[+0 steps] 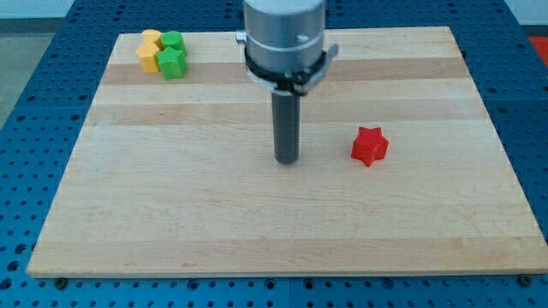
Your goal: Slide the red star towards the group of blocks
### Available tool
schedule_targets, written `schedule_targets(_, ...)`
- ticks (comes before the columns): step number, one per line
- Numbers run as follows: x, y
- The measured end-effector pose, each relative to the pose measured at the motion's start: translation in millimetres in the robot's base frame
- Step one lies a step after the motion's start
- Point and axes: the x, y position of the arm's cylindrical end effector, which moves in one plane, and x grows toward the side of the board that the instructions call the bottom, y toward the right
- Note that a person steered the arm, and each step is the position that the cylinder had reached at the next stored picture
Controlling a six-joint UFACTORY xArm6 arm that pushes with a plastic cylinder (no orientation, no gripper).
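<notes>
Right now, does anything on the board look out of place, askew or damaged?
Nothing looks damaged or spilled. The red star sits alone toward the view's right, far from the yellow and green blocks clustered at the top-left corner. My tip rests to the star's left, not touching it.

Arm enters from the view's top, centre. Grey cylindrical wrist housing with a dark clamp ring around its lower edge. Straight dark rod hangs vertically from the ring. My tip [287,161] sits at the rod's lower end, at the worktop [257,231] surface, near the middle of the board. No tilt visible.
</notes>
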Motion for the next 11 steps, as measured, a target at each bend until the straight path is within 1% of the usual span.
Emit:
schedule_targets(1,34,29)
schedule_targets(2,40,59)
schedule_targets(3,37,83)
schedule_targets(4,24,95)
schedule_targets(6,-11,102)
schedule_targets(9,-81,103)
schedule_targets(11,-116,130)
